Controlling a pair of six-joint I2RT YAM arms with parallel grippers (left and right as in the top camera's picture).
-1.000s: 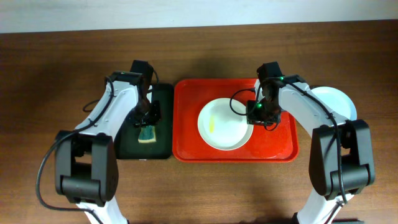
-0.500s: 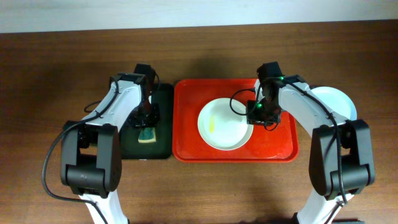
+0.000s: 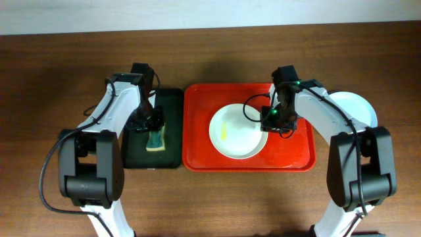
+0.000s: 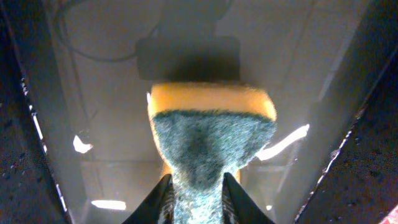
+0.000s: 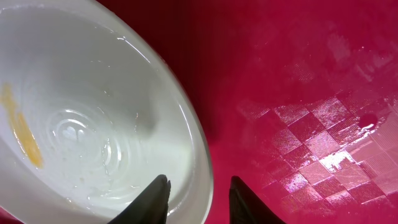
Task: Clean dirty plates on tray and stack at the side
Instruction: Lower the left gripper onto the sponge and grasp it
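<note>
Getting set to scrub: w/ my left gripper (image 4: 194,199) I'm pinching the sponge (image 4: 211,130) by its green scourer end, jaws narrow & pressing into it, over the small dark tray (image 3: 172,108) just left of the red tray (image 3: 296,157). Can't tell if the sponge is lifted or resting on that glossy surface. My right gripper (image 5: 199,190) is sitting astride the near rim of the plate (image 3: 237,138), one finger inside, one outside, w/ a gap on each side, so it's parted & not clamping yet. That plate is lying flat in the middle of the red tray, a yellow smear (image 5: 22,130) streaking its left half. A second plate (image 3: 360,105) is resting on the table (image 3: 210,59) beyond the red tray's right edge, partly under my right arm, prob. the start of the stack. I'm seeing only these two. Judging the step: I'm at steadying-the-dirty-plate, approx. mid-task. The next move is calling for closing on the rim w/o tipping it, then bringing the sponge across to the smear. Materials: the plate is looking smooth, glazed, shallow & round w/ a thin rolled rim, wet inside, so prob. slippery. The red tray is shiny plastic w/ a faint checker texture & water beading on it. The sponge is soft yellow foam under a coarse, fibrous green pad, squashing where I'm gripping it.
</note>
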